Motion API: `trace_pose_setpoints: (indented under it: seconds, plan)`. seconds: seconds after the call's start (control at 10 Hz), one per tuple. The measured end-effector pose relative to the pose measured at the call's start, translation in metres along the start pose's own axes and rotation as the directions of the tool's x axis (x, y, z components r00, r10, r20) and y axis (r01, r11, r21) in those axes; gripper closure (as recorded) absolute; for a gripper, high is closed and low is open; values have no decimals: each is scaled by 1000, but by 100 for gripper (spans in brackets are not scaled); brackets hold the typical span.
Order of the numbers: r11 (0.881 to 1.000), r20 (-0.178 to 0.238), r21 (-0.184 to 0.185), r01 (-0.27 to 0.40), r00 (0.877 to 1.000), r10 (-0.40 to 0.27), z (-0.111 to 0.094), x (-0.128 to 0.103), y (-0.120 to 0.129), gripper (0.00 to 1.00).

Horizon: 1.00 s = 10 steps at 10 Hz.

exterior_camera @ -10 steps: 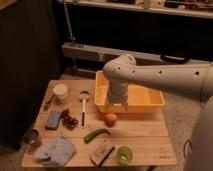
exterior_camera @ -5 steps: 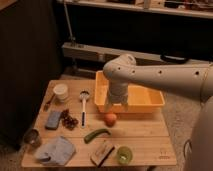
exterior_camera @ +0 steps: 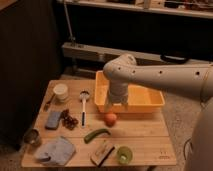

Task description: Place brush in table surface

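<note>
The brush lies on the table surface, left of the middle, with its round pale head at the far end and its thin handle pointing toward the front. My gripper hangs at the end of the white arm over the left part of the orange-yellow tub, to the right of the brush and apart from it. Nothing shows between its fingers.
On the table are a white cup, a blue sponge, dark grapes, an orange fruit, a green curved vegetable, a wooden block brush, a green cup, a blue cloth and a metal cup.
</note>
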Motion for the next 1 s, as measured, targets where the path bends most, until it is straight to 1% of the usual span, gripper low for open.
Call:
trace_pose_setpoints:
  seconds: [0.1, 0.2, 0.3, 0.5, 0.6, 0.7, 0.8, 0.9, 1.0]
  plan:
    - [1000, 35, -4, 16, 999, -15, -2, -13, 5, 35]
    - [999, 63, -22, 34, 997, -33, -5, -26, 17, 35]
    - [998, 89, -32, 53, 995, -50, -7, -40, 29, 35]
    - [993, 145, -63, 102, 985, -92, -11, -71, 65, 35]
    - [989, 182, -78, 126, 977, -110, -14, -86, 80, 35]
    - [984, 232, -93, 149, 965, -124, -19, -101, 92, 35]
    - [977, 290, -110, 182, 946, -143, -25, -114, 105, 35]
    - [974, 321, -114, 198, 935, -152, -31, -120, 110, 35]
    - [971, 346, -113, 210, 925, -160, -41, -124, 114, 35]
